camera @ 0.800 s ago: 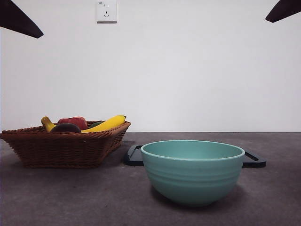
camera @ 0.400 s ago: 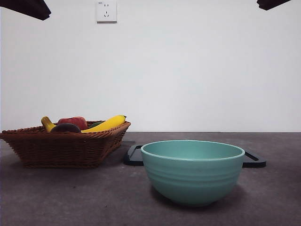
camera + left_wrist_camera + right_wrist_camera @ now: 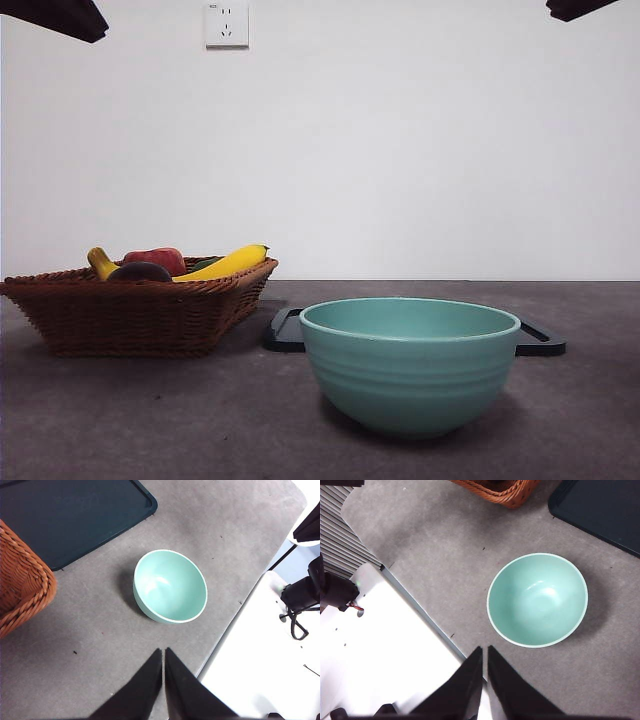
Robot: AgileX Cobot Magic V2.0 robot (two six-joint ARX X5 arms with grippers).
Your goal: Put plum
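While both arms wait high above the desk (image 3: pixel 150 420), left pincer (image 3: pixel 163 655) and right pincer (image 3: pixel 485 652) pressed shut on nothing, nearest sits the empty teal bowl (image 3: pixel 410 365), probably set open in front as the drop spot. Behind it, a dark tray (image 3: pixel 285 330) lying flat and bare. Farther back on one side, the wicker basket (image 3: pixel 130 315) cradling the plum (image 3: pixel 140 271) at its front rim, just beside a red fruit (image 3: pixel 157 259) and a banana (image 3: pixel 225 264), untouched and free to take from above.
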